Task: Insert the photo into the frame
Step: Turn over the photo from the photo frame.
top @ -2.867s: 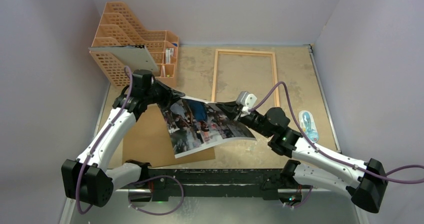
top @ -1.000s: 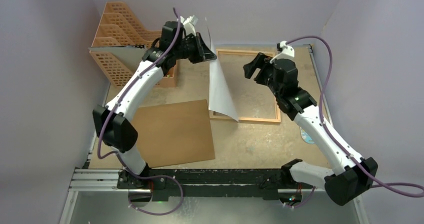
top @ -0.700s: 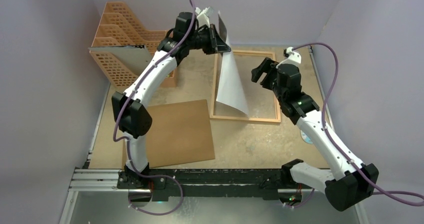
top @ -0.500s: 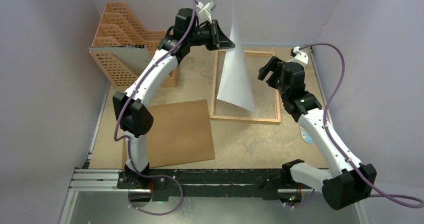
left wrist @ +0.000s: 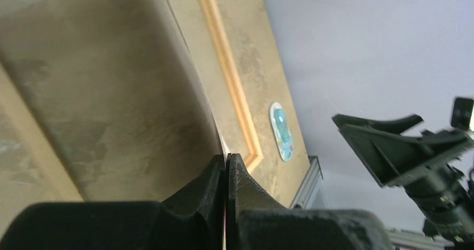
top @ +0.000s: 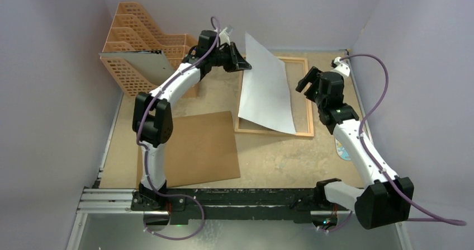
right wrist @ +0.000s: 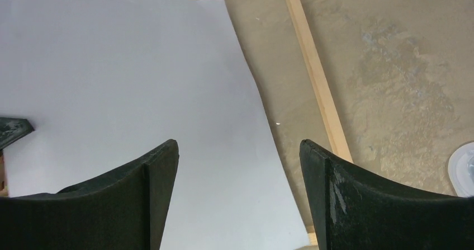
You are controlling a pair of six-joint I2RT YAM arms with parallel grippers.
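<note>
The photo lies slanted over the light-wood frame with its white back up, covering the frame's left and middle. Its near corner reaches the frame's near rail. My left gripper is shut on the photo's far left edge and holds that edge raised. In the left wrist view the gripper pinches the sheet edge-on, beside a frame rail. My right gripper hangs open over the frame's right rail. In its wrist view the open gripper holds nothing, above the photo's back and the rail.
An orange file rack stands at the back left. A brown hardboard panel lies on the table near left of the frame. A small blue-and-white object lies near the right edge of the table. Walls close in on the left, back and right.
The left gripper has swung the photo right from being stretched between both grippers to lying slanted across the frame. The right gripper has drawn back to the right, now open.
</note>
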